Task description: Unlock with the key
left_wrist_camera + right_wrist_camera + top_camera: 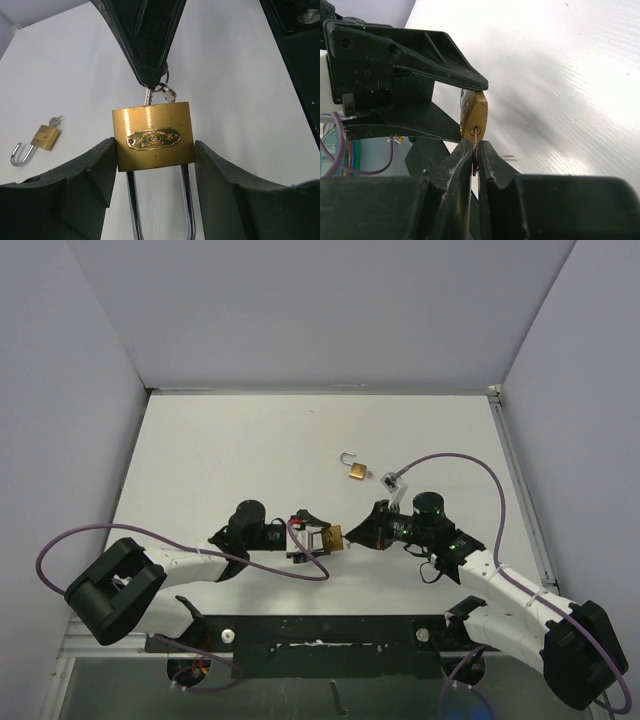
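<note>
A brass padlock (pixel 331 537) is clamped by its sides between my left gripper's (pixel 318 540) fingers, above the table. In the left wrist view the padlock (pixel 153 135) has its label facing the camera, and both legs of its steel shackle (pixel 186 205) enter the body. My left gripper (pixel 153 150) is shut on it. My right gripper (pixel 352 532) is shut on the key (pixel 477 134), whose blade sits in the keyhole at the padlock's (pixel 479 112) bottom face. The key (pixel 148 95) and its ring show under the right gripper's tip (pixel 150 75).
A second, smaller brass padlock (pixel 355 469) lies on the table beyond the grippers with its shackle open and a key in it; it also shows in the left wrist view (pixel 44 137). Walls enclose the white table.
</note>
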`<state>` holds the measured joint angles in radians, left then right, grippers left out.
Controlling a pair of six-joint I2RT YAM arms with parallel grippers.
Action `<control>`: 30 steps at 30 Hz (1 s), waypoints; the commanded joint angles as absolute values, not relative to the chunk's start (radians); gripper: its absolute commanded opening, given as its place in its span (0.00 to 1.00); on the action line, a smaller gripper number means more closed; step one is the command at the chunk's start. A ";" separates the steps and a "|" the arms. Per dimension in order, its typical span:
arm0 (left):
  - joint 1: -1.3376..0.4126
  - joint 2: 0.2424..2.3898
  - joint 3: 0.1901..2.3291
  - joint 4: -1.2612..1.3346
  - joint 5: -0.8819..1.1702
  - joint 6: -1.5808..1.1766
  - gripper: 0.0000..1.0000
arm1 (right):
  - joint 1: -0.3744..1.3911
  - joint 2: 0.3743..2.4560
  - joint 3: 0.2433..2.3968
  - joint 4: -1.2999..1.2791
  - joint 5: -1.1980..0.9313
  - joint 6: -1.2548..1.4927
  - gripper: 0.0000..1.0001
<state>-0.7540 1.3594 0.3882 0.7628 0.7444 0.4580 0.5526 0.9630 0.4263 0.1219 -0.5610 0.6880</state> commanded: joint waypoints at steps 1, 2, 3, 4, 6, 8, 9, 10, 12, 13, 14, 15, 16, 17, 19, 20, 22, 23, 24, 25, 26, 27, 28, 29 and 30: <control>-0.773 1.326 0.426 1.036 0.792 0.484 0.00 | 0.571 0.980 0.470 0.148 -0.591 0.678 0.00; -0.774 1.325 0.428 1.036 0.794 0.488 0.00 | 0.571 0.984 0.474 0.148 -0.593 0.678 0.00; -0.775 1.325 0.430 1.036 0.794 0.489 0.00 | 0.572 0.987 0.476 0.147 -0.595 0.678 0.00; -0.776 1.327 0.437 1.027 0.800 0.492 0.00 | 0.572 0.989 0.481 0.147 -0.596 0.677 0.00; -0.777 1.331 0.453 0.995 0.818 0.510 0.00 | 0.572 0.994 0.487 0.144 -0.600 0.672 0.00; -0.781 1.336 0.466 0.979 0.833 0.519 0.00 | 0.572 1.000 0.491 0.152 -0.621 0.660 0.00; -0.781 1.339 0.473 0.971 0.846 0.520 0.00 | 0.572 1.002 0.496 0.146 -0.625 0.649 0.00; -0.781 1.343 0.480 0.961 0.854 0.522 0.00 | 0.572 1.003 0.501 0.135 -0.625 0.636 0.00; -0.782 1.347 0.489 0.951 0.874 0.527 0.00 | 0.572 1.010 0.512 0.120 -0.642 0.614 0.00; -0.782 1.348 0.491 0.950 0.881 0.526 0.00 | 0.572 1.014 0.518 0.113 -0.649 0.607 0.00; -0.782 1.348 0.493 0.950 0.884 0.527 0.00 | 0.573 1.018 0.523 0.106 -0.651 0.603 0.00; -0.784 1.348 0.494 0.950 0.886 0.529 0.00 | 0.572 1.024 0.530 0.102 -0.655 0.604 0.00; -0.785 1.347 0.494 0.950 0.883 0.530 0.00 | 0.572 1.031 0.536 0.096 -0.658 0.606 0.00; -0.786 1.345 0.494 0.950 0.876 0.532 0.00 | 0.572 1.034 0.542 0.091 -0.659 0.609 0.00; -0.788 1.339 0.491 0.950 0.866 0.534 0.00 | 0.572 1.036 0.544 0.089 -0.661 0.617 0.00; -0.788 1.336 0.491 0.948 0.863 0.534 0.00 | 0.572 1.034 0.544 0.090 -0.659 0.620 0.00; -0.788 1.332 0.492 0.941 0.854 0.534 0.00 | 0.574 1.024 0.542 0.089 -0.652 0.623 0.00; -0.788 1.331 0.493 0.935 0.850 0.533 0.00 | 0.574 1.021 0.539 0.089 -0.649 0.625 0.00; -0.790 1.330 0.492 0.938 0.840 0.527 0.00 | 0.574 1.020 0.539 0.089 -0.645 0.628 0.00; -0.793 1.330 0.489 0.949 0.821 0.517 0.00 | 0.573 1.019 0.536 0.091 -0.641 0.630 0.00; -0.795 1.331 0.486 0.961 0.812 0.506 0.00 | 0.574 1.018 0.533 0.096 -0.639 0.635 0.02; -0.797 1.333 0.482 0.976 0.798 0.489 0.00 | 0.574 1.016 0.529 0.103 -0.636 0.642 0.07; -0.801 1.335 0.480 0.988 0.771 0.466 0.00 | 0.573 1.012 0.526 0.109 -0.630 0.650 0.15; -0.805 1.337 0.480 0.989 0.764 0.456 0.00 | 0.572 1.011 0.525 0.115 -0.622 0.653 0.25; -0.808 1.342 0.480 0.992 0.755 0.445 0.00 | 0.573 1.008 0.524 0.118 -0.616 0.656 0.31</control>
